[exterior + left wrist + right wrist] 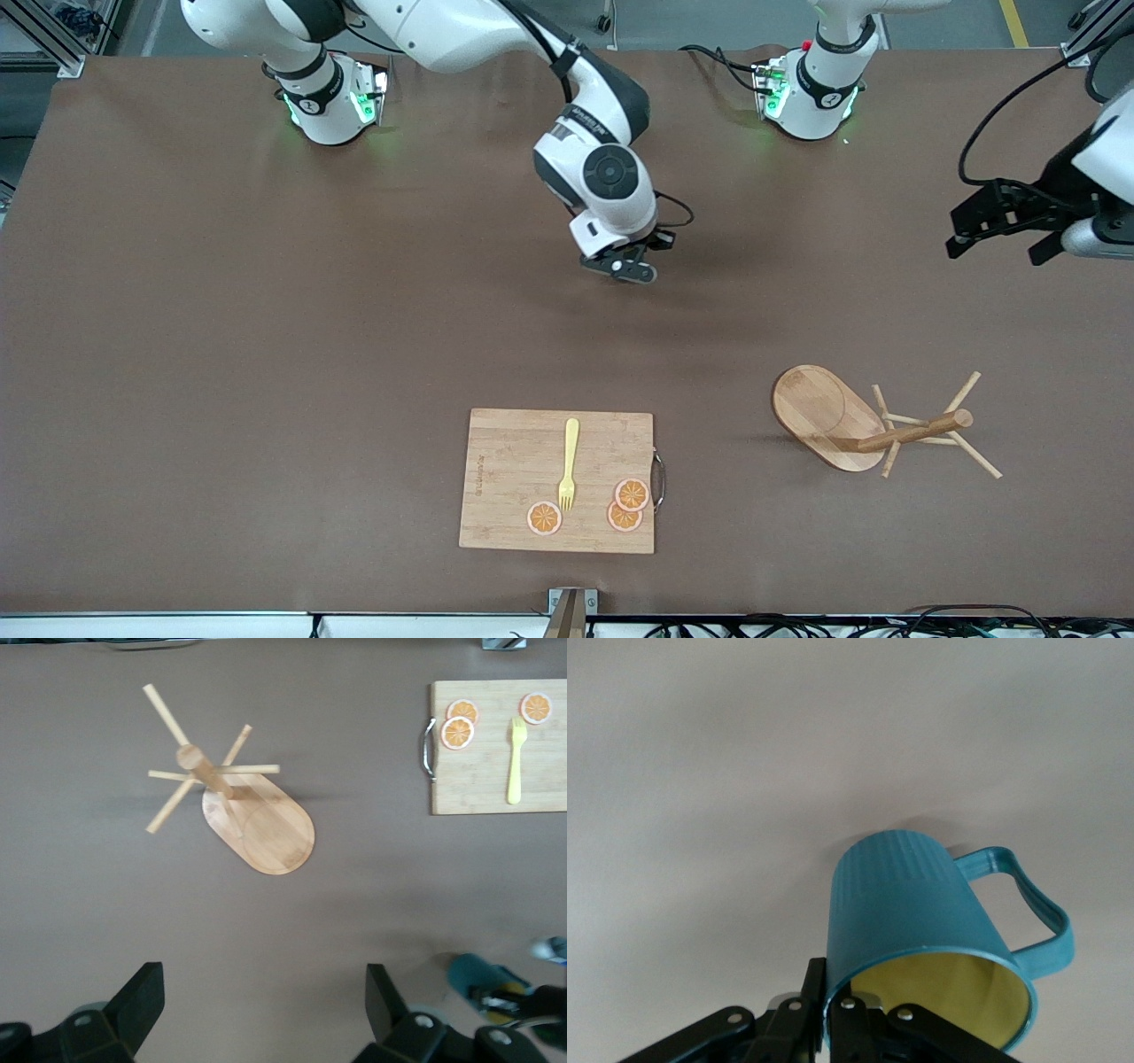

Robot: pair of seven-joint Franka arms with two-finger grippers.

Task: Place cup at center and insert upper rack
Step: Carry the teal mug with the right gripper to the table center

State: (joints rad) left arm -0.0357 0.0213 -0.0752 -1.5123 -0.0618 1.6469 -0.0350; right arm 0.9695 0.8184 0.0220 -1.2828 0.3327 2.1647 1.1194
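Your right tool (pixel 631 266) is pinching the rim of the cup (pixel 921 930), one finger inside the yellow interior and one outside, and it hangs over the bare middle of the worktop (pixel 266 354), on the robot-base side of the cutting board (pixel 514 478). From the front the cup is hidden under the wrist; the right wrist view shows it tilted, mouth toward the camera and handle out to the side, so you must level it before setting it down. The upper rack (pixel 850 425) stands upright beside the cutting board toward the left arm's end of the worktop, about as near the front camera as the board. Its oval base lies flat on the worktop, and the post with its pegs stands straight up from the end farther from the board. Your left tool (pixel 266 1010), fingers spread wide and empty, waits above that end and is the nearer one to the rack.
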